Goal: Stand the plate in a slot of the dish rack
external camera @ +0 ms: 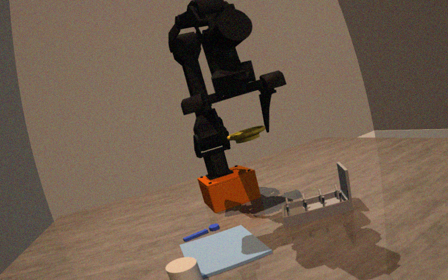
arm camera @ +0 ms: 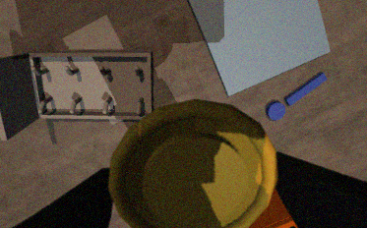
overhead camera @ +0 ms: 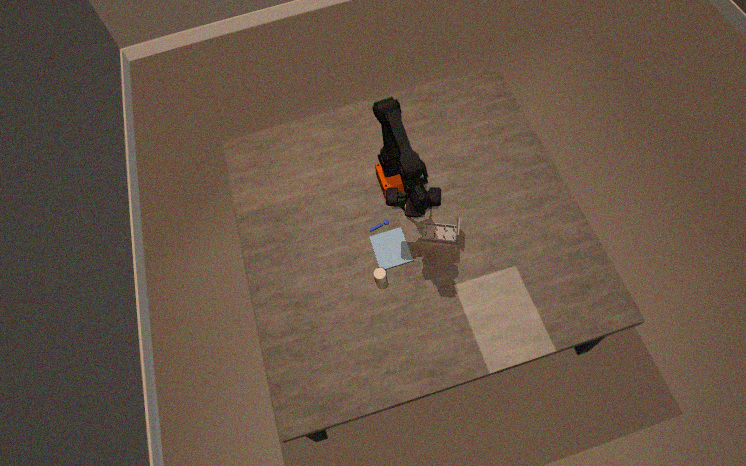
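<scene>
My gripper is shut on the yellow plate, one finger at each side of its rim. The plate is high above the table, roughly flat and slightly tilted in the exterior view, its hollow side facing the wrist camera. The dish rack is a low grey tray with two rows of short pegs and a tall panel at one end. It stands on the table, below and to one side of the plate. In the top view the arm hides the plate almost entirely.
A light blue square mat lies beside the rack. A blue stick and a small blue disc lie near it. A beige cylinder stands at the mat's other side. The orange arm base is behind.
</scene>
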Robot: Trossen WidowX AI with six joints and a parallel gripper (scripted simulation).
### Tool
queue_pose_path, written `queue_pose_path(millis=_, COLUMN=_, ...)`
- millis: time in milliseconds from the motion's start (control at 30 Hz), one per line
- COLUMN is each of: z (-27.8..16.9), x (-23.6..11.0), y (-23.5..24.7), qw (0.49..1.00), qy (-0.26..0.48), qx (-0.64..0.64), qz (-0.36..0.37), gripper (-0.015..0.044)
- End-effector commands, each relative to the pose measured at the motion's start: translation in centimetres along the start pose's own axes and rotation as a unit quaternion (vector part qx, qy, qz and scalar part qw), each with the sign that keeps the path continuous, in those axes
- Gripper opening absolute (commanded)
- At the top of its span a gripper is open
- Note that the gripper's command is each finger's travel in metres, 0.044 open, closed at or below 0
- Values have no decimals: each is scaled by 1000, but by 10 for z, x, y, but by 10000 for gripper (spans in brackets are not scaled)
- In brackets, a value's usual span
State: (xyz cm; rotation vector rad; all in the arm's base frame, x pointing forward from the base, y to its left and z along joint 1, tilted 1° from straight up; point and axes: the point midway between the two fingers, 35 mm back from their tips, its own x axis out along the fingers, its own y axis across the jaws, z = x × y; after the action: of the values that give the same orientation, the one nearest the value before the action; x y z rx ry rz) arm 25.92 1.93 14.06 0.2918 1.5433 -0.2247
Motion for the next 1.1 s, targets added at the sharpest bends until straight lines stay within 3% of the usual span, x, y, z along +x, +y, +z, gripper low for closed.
queue_pose_path(millis=0, z=-2, x=11, y=0, qw=999, qy=23, qx=-32, qz=17, gripper=0)
queue_pose_path(millis=533, z=-7, x=48, y=5, qw=967, qy=77, qx=-200, qz=140, gripper=0)
queue_pose_path(millis=1067, z=-10, x=73, y=10, qw=896, qy=54, qx=-339, qz=282, gripper=0)
